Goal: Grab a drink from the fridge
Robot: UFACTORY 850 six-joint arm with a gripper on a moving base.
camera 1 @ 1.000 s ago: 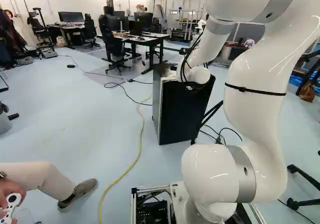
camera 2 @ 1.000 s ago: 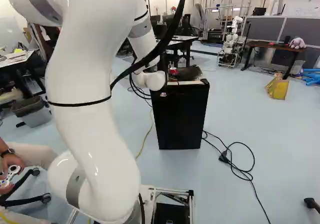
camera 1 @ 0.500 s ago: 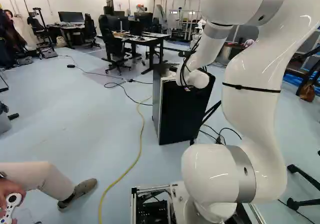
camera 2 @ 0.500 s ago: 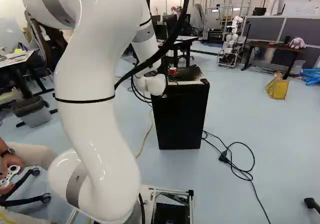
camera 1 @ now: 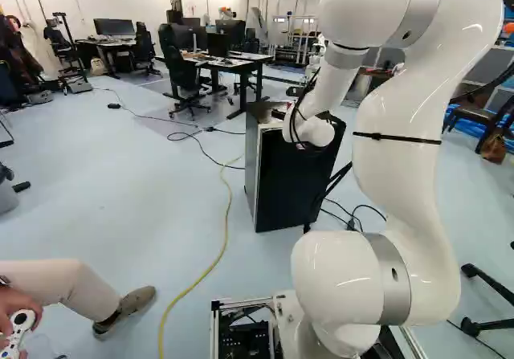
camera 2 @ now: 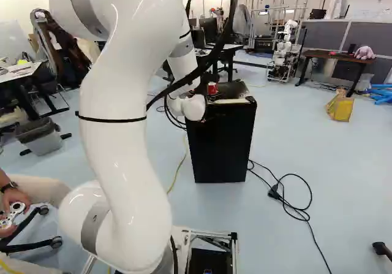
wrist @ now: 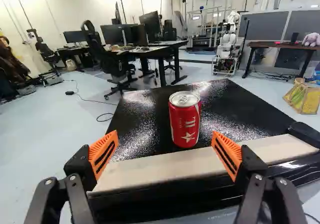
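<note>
Fingers (wrist: 103, 153) wide apart, nothing clamped; red can (wrist: 184, 121) upright on fridge (camera 2: 222, 145), ahead of the gap between them.

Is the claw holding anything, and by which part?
Nothing is held: the black two-fingered claw stands open, and the red cylindrical drink can is upright ahead of it, on top of the boxy black fridge.
</note>
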